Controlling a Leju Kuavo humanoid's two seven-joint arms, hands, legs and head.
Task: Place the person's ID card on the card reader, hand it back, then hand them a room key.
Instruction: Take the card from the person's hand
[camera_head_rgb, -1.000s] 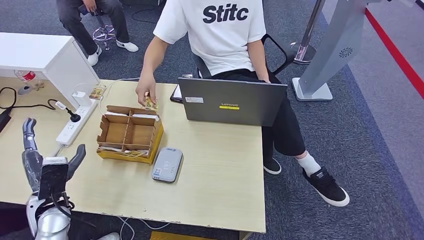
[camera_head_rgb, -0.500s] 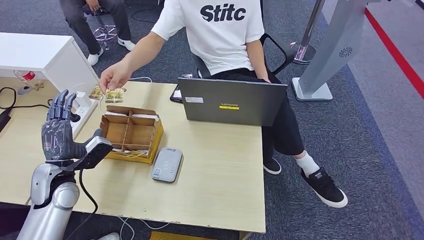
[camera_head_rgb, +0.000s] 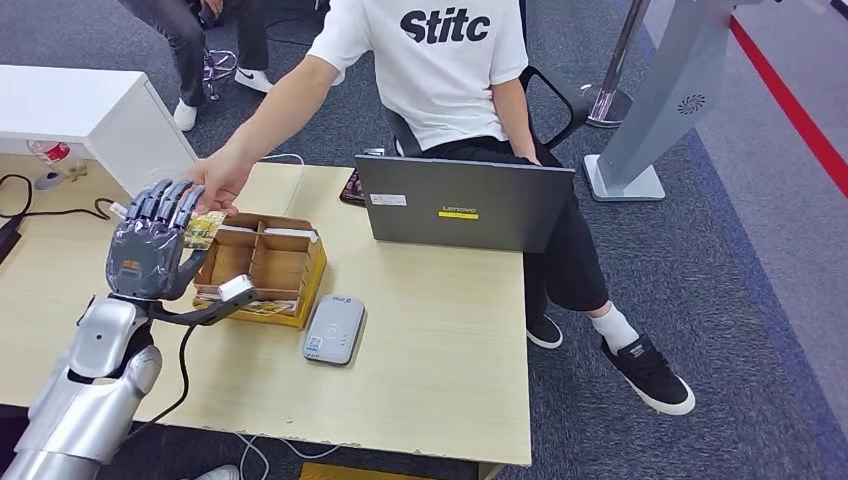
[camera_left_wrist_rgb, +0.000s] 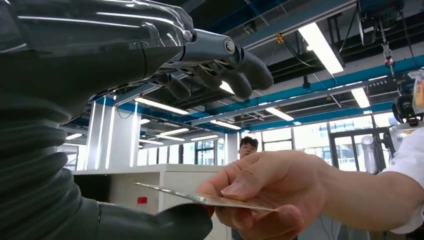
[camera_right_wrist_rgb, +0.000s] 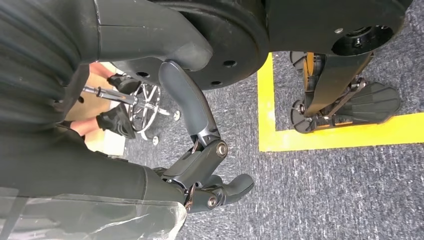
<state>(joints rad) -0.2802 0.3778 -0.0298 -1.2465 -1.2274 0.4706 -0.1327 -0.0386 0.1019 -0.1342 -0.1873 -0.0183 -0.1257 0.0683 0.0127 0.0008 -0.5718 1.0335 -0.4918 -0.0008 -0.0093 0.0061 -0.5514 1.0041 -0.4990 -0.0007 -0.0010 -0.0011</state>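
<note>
A seated person in a white T-shirt reaches a hand (camera_head_rgb: 222, 180) over the table and holds a yellowish ID card (camera_head_rgb: 203, 228) out to my left hand (camera_head_rgb: 152, 245). That hand is raised above the table's left part, fingers spread, with the card's end at its fingertips. In the left wrist view the card (camera_left_wrist_rgb: 210, 200) lies flat between my thumb and my fingers, pinched by the person's hand (camera_left_wrist_rgb: 270, 185); my left hand (camera_left_wrist_rgb: 150, 65) has not closed on it. The grey card reader (camera_head_rgb: 334, 329) lies on the table in front of the box. My right hand (camera_right_wrist_rgb: 200, 170) hangs by my side, holding nothing.
A cardboard compartment box (camera_head_rgb: 262, 268) holding cards stands just right of my left hand. A grey laptop (camera_head_rgb: 465, 205) stands open at the back of the wooden table (camera_head_rgb: 430, 340). A white cabinet (camera_head_rgb: 90, 115) stands at the far left.
My left hand has moved in from the table's front edge and turned up toward the person. The person's hand brought the card from the box leftward to my fingertips.
</note>
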